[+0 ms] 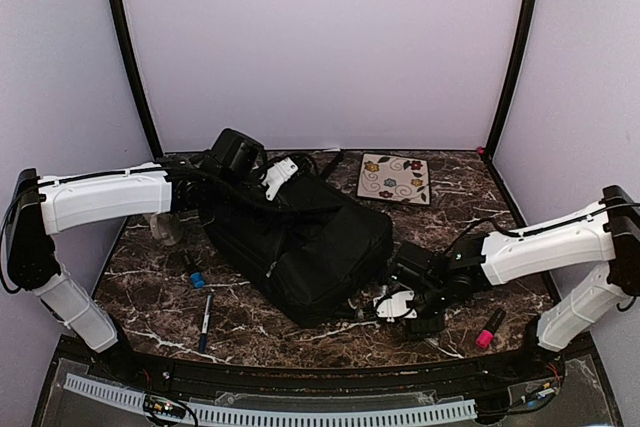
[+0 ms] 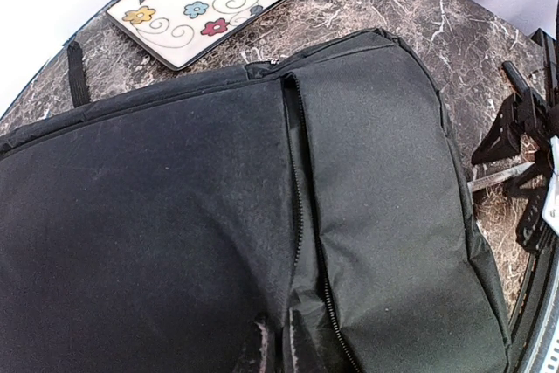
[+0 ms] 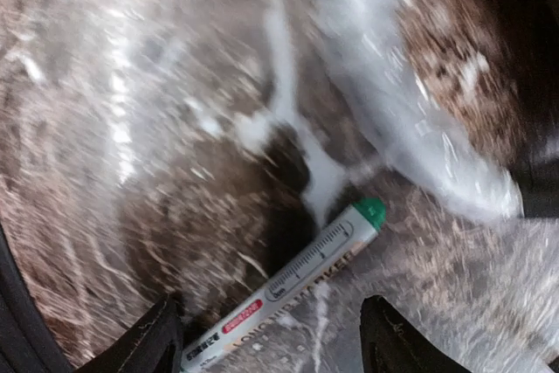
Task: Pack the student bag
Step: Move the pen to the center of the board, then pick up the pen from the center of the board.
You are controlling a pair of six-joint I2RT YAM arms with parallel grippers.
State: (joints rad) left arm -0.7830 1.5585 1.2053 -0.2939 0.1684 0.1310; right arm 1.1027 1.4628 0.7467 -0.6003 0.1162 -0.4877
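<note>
Top view: student bag (image 1: 300, 237) lies slumped mid-desk (image 1: 150, 287); soft, floppy, likely bulky; left end effector (image 1: 274, 179) at its far edge, closed; whether it pinches fabric, cannot tell
Left wrist: zipper seam (image 2: 301, 216) looks the firmest hold
Right wrist: right end effector (image 3: 275, 331) spread apart around green-capped marker (image 3: 301, 272), not gripping

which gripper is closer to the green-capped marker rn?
Right. The right gripper is over the green-capped marker, whose tail end lies between its open fingers. The left gripper is at the far end of the student bag, across the bag from it.
</note>
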